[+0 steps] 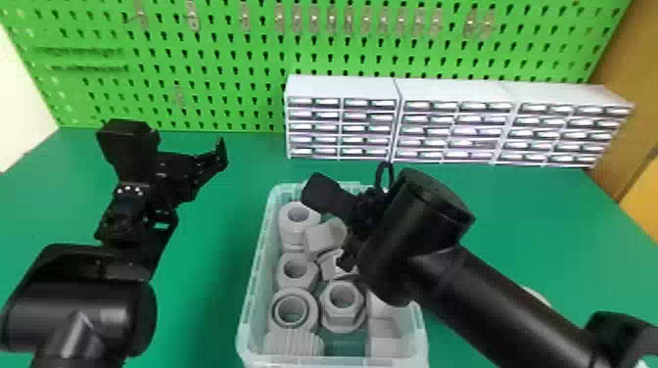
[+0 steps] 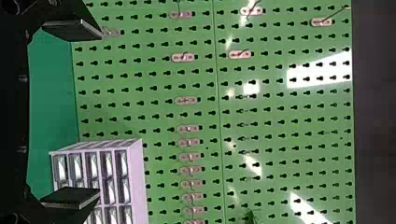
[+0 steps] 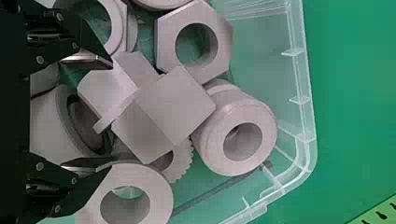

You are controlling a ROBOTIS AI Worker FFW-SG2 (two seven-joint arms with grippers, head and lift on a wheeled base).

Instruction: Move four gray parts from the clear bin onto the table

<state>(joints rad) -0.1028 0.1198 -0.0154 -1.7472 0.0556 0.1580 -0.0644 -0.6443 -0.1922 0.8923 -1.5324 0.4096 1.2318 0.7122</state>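
Right gripper (image 1: 325, 230) was spread over the gray parts (image 1: 295, 266)

Its jaws stood apart, an angular gray part (image 3: 175, 105) just past their tips. Other parts lay around them in the clear bin (image 1: 253, 293) on the counter (image 1: 210, 298). The left gripper (image 1: 176, 141) hung beside the bin, its jaws also wide apart. Drawer cabinets (image 1: 338, 89) stood beyond both pairs.

Green table (image 1: 210, 235), one, is bearing: clear bin (image 1: 249, 313), one, standing nearer the front; white drawer cabinets (image 1: 450, 90), three, standing abreast behind; pale item (image 1: 534, 294), mostly hidden, lying at right.
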